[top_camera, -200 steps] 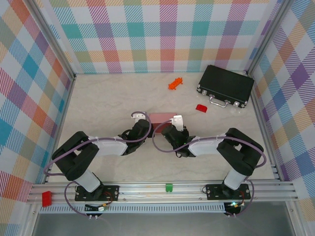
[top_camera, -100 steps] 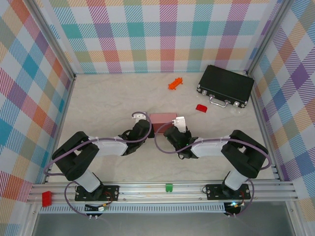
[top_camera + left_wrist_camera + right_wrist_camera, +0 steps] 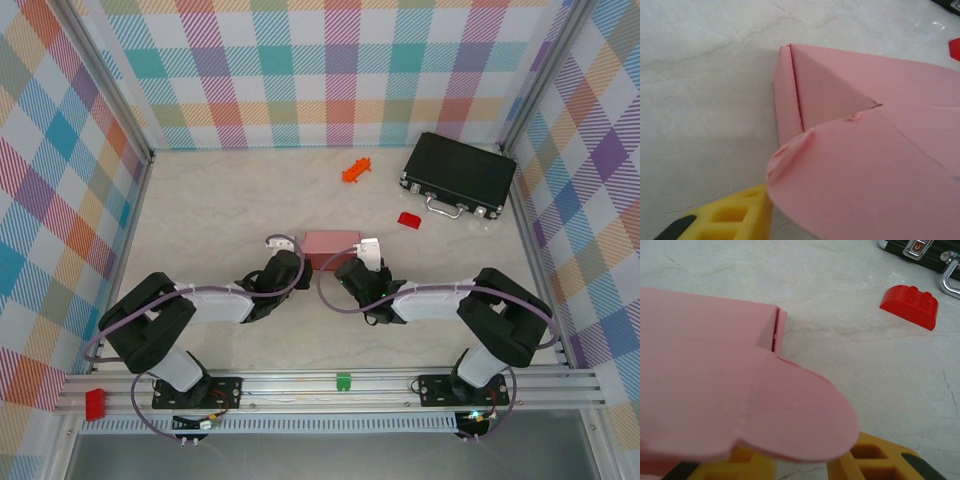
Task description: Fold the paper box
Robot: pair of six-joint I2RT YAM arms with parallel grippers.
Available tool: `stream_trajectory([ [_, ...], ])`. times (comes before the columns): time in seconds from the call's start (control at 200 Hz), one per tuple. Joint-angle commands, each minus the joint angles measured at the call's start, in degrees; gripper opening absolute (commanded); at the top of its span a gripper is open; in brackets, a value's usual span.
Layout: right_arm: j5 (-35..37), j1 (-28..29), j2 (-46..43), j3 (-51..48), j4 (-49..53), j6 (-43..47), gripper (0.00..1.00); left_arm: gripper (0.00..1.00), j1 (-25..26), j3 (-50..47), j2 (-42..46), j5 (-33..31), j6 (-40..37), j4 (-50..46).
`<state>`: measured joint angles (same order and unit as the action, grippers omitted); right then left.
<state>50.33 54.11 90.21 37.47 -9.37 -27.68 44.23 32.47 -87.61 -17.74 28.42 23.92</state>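
A small pink paper box (image 3: 330,242) made of thin cardboard sits near the middle of the pale, stone-look desk (image 3: 210,205). It lies flat and is shaped like a little brick.

The left gripper (image 3: 295,260) is right at the near left corner of the box. From the left wrist, a round pink flap (image 3: 865,185) sticks out toward the camera, and its edge is a bit crumpled. It lies over one yellow finger (image 3: 725,220). The flap hides the other finger, so I cannot tell how far this gripper is open or if it has hold of anything.

The right gripper (image 3: 350,262) is right at the near right corner of the box. From the right wrist, another round pink flap (image 3: 790,425) hangs over two yellow fingers (image 3: 880,460). There is a gap between the fingers and the desk shows through it. So this gripper is open a little, and nothing sits in the gap that shows.

A small red plastic block with bumps on top (image 3: 910,305) lies on the desk to the right of the box, apart from it. A black hard case with a silver handle (image 3: 458,175) lies in the far right corner. A small orange toy piece (image 3: 355,171) lies far from the box, near the back wall.
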Motion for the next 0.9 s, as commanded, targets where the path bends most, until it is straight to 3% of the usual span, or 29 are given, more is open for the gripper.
stream_trajectory([
  [0.0, 0.6, 0.6, -1.8, -0.9, 1.3, -1.4, 0.33, 0.38, 0.7, -1.2, 2.7, 1.0, -1.4, -0.2],
  [0.31, 0.5, 0.9, -4.1, -2.7, 3.6, -1.8, 0.38, 0.44, 0.8, -3.1, 5.9, 4.6, -3.3, -3.5],
  [0.57, 0.5, 0.9, -8.0, -4.4, 6.6, -1.0, 0.48, 0.51, 0.8, -6.9, 16.1, 4.1, -4.1, -10.2],
  [0.77, 1.5, 0.9, -9.4, -4.4, 13.1, -4.1, 0.52, 0.53, 0.8, -9.0, 26.3, -1.4, -3.0, -19.1],
  [0.895, 5.8, 0.9, -9.0, -2.4, 22.6, -11.8, 0.54, 0.57, 0.7, -9.1, 31.2, -9.3, 0.3, -24.9],
])
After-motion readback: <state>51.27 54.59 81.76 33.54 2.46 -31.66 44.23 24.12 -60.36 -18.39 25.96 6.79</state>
